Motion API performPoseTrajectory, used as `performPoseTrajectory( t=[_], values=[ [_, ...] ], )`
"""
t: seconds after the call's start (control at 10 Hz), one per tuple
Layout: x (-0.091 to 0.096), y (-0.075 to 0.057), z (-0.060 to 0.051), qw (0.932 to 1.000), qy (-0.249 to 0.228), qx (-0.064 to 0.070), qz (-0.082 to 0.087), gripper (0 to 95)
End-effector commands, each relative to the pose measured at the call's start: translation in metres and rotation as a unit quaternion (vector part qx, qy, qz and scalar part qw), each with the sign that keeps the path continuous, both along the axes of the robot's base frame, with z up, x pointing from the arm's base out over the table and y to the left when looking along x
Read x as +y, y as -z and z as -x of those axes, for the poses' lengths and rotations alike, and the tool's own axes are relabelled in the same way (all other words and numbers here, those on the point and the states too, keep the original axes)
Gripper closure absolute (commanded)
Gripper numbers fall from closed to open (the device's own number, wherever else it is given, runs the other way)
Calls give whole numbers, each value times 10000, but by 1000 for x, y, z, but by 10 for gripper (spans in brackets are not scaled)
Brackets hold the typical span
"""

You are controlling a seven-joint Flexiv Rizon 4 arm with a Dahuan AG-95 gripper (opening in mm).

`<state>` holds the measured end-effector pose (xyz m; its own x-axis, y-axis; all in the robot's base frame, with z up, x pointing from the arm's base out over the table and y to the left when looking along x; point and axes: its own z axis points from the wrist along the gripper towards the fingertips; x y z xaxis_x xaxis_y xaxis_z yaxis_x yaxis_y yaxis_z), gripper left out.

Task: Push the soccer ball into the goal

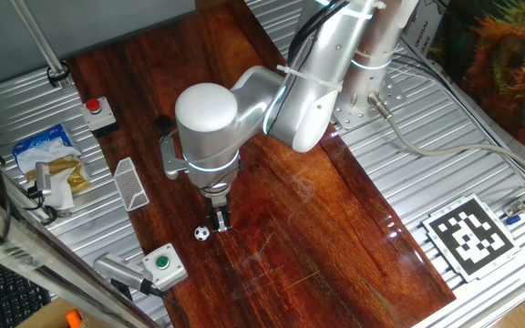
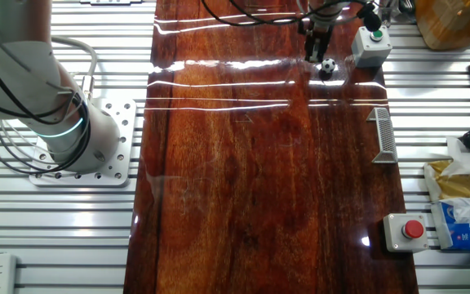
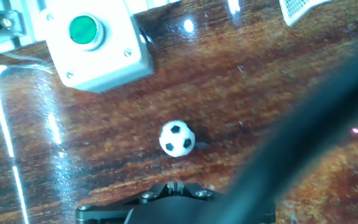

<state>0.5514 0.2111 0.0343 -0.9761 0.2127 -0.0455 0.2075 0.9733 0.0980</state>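
The soccer ball (image 1: 202, 233) is a tiny white ball with black patches on the wooden tabletop. It also shows in the other fixed view (image 2: 327, 66) and in the hand view (image 3: 177, 138). My gripper (image 1: 220, 221) hangs just right of the ball, fingertips close to the wood, jaws shut and empty. In the hand view the gripper (image 3: 176, 185) sits just below the ball, apart from it. The goal (image 1: 130, 183) is a small white mesh frame at the table's left edge, seen also in the other fixed view (image 2: 383, 134) and partly in the hand view (image 3: 300, 9).
A grey box with a green button (image 1: 163, 265) stands just beside the ball, also in the hand view (image 3: 95, 41). A box with a red button (image 1: 97, 112) sits at the far left. A dark cable (image 3: 316, 143) crosses the hand view. Packets lie on the metal surround.
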Motion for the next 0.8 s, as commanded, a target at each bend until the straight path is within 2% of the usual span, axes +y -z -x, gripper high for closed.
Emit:
performPoseTrajectory(
  t=[0.1,0.8],
  values=[
    [-1,-2,1,10000,-18,-4,-2,950],
    [0,-1,1,10000,-75,9,-44,950]
  ],
)
